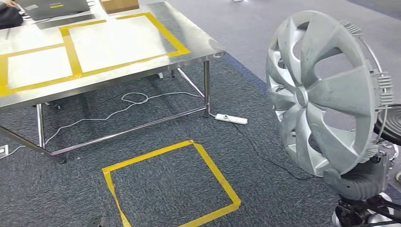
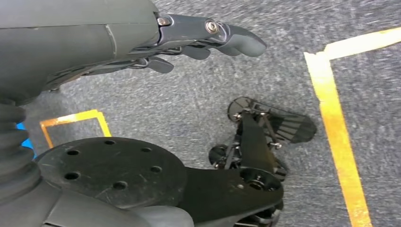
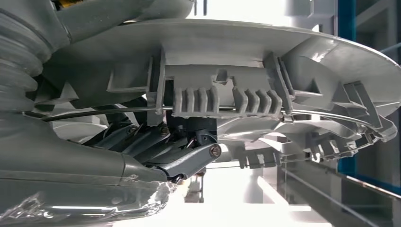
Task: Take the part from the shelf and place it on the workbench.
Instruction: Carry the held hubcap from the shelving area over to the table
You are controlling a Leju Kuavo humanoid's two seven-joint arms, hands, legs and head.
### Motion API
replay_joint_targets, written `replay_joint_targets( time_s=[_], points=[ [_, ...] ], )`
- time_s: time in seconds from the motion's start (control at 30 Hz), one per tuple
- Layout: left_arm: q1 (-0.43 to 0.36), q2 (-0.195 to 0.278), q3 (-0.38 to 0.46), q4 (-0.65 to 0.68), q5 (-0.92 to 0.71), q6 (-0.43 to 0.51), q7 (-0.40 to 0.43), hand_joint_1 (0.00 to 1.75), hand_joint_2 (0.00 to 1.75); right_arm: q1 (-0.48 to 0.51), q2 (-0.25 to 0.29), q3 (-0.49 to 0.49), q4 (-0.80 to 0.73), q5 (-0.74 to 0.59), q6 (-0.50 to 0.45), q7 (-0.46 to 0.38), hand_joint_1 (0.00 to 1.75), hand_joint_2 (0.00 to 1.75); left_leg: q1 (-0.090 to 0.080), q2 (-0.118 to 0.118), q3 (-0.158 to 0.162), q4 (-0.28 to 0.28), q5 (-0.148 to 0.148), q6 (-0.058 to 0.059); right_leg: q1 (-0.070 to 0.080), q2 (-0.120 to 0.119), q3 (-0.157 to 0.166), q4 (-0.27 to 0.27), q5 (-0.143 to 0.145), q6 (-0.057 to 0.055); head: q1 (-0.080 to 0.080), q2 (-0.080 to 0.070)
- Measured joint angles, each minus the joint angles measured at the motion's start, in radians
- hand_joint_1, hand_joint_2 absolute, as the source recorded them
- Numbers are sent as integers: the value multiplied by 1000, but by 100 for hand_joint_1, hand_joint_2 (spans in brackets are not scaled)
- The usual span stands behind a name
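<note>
The right robot hand (image 3: 156, 151) grips the silver wheel cover (image 1: 326, 90) upright, well apart from the steel worktop (image 1: 198, 45), so carrying and placing remain; left robot hand (image 2: 198, 40) hangs empty, fingers loosely extended.

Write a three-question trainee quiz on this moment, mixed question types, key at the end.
1. True or false: the wheel cover already lies on the workbench.
2. Which robot hand grips the wheel cover? A) left B) right C) both
3. Fill in: the yellow tape square on the carpet lies ____ the workbench, toward the robot.

Key:
1. False; it is held upright, off to the side of the workbench.
2. B; the right robot hand grips it, while the left robot hand hangs with nothing in it.
3. In front of.
</note>
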Motion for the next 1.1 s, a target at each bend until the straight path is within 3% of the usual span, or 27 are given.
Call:
replay_joint_targets(
  time_s=[0.07, 0.1, 0.17, 0.23, 0.3, 0.33, 0.4, 0.43, 0.5, 0.53, 0.6, 0.67, 0.73, 0.8, 0.83, 0.9, 0.97, 1.03, 1.1],
  points=[
    [3, 1, 0, 0, -2, 1, 0, 0, 175, 1, 0, -1, 0, -1, 1, 0, 175, 175, 2, -19, -8, -2, 6, -10, 2, -12, 3, -1, -2, -15, -1, 0],
    [6, 2, 0, 0, -3, 1, 0, 0, 175, 1, 0, -1, 0, -1, 1, 0, 175, 175, 2, -12, -12, 1, 4, -15, 2, -23, 4, -1, -1, -21, -1, 0],
    [8, 2, 0, 0, -4, 1, 0, 0, 175, 2, 0, -2, 0, -1, 1, -1, 175, 175, -1, 44, -38, 53, -31, -23, 2, -48, 6, -4, 0, -35, -8, 0],
    [5, 0, 0, 0, -5, 1, 0, 0, 175, 3, 0, -4, 0, -1, 1, -2, 175, 175, -3, 102, -99, 181, -97, -30, 6, -75, 7, -5, -1, -43, -15, 0],
    [3, -1, 0, 0, -5, 1, 0, 0, 175, 4, 0, -6, 0, -1, 1, -2, 175, 175, -2, 112, -148, 282, -130, -30, 8, -104, 8, -5, -3, -47, -15, 0],
    [3, -2, 0, 0, -5, 1, 0, 0, 175, 5, 0, -7, 0, -1, 1, -1, 175, 175, -2, 114, -149, 284, -120, -28, 10, -117, 9, -5, -5, -47, -15, 0],
    [3, -1, 0, 0, -5, 1, 0, 0, 175, 5, 0, -6, 0, 0, 2, -1, 175, 175, -6, 131, -96, 185, -59, -17, 13, -142, 14, -5, -8, -46, -15, 0],
    [2, -1, 0, 0, -5, 1, 0, 0, 175, 5, 0, -6, 0, 0, 2, -1, 175, 175, -12, 156, -58, 115, -32, -10, 17, -154, 17, -4, -12, -43, -15, 0],
    [-1, 0, 0, 0, -5, 1, -1, 0, 175, 6, 0, -7, 0, 0, 2, -2, 175, 175, -21, 191, -12, 24, -8, 1, 24, -176, 21, -3, -18, -35, -14, 0],
    [-2, -1, 0, 0, -5, 1, -1, 0, 175, 5, 1, -8, 0, 0, 2, -2, 175, 175, -24, 193, -7, 10, -10, 5, 27, -188, 23, -4, -21, -30, -13, 0],
    [1, -1, 0, 0, -5, 1, -2, 0, 175, 4, 2, -8, 0, 0, 2, -2, 175, 175, -21, 168, -7, 4, -8, 12, 27, -198, 30, -7, -26, -20, -11, 0],
    [3, -1, 0, 0, -5, 1, -2, 0, 175, 3, 3, -8, -1, 0, 2, -2, 175, 175, -13, 143, -4, -2, -4, 20, 23, -154, 16, 32, -54, -9, -6, 0],
    [1, -1, 0, 0, -7, 1, -2, 0, 175, 4, 3, -10, -2, 1, 2, -2, 175, 175, -9, 118, -3, -3, -3, 25, 20, -97, -41, 148, -110, -3, 0, 0],
    [1, -2, 0, 0, -8, -1, -3, 0, 175, 7, 3, -13, -2, 3, 2, -2, 175, 175, -9, 89, -2, -3, -3, 27, 19, -83, -104, 262, -144, 0, 2, 0],
    [1, -2, 0, 0, -8, -2, -3, 0, 175, 8, 3, -14, -2, 5, 2, -1, 175, 175, -8, 74, -1, -3, -3, 27, 19, -81, -116, 274, -133, 0, 2, 0],
    [1, -2, 0, 0, -10, -2, -5, 0, 175, 9, 3, -16, -2, 12, 0, -1, 175, 175, -7, 44, 3, -3, -3, 26, 17, -69, -86, 186, -63, -1, 2, 0],
    [0, -2, 0, 0, -12, 2, -15, 0, 175, 10, 3, -20, -2, 23, -7, -1, 175, 175, -7, 16, 2, 0, -3, 19, 9, -22, -27, 54, -8, -1, 2, 0],
    [1, -2, 0, 0, -12, 7, -27, 0, 175, 13, 3, -25, -4, 38, -14, -3, 175, 175, -6, -8, -6, 1, 1, 7, 5, 6, 1, -3, 0, -6, 2, 0],
    [6, -2, 0, 0, -12, 11, -41, 0, 175, 15, 3, -27, -7, 49, -22, -2, 175, 175, -2, -22, -13, -1, 6, -4, 7, -14, 4, -8, 1, -18, 2, 0]
  ],
)
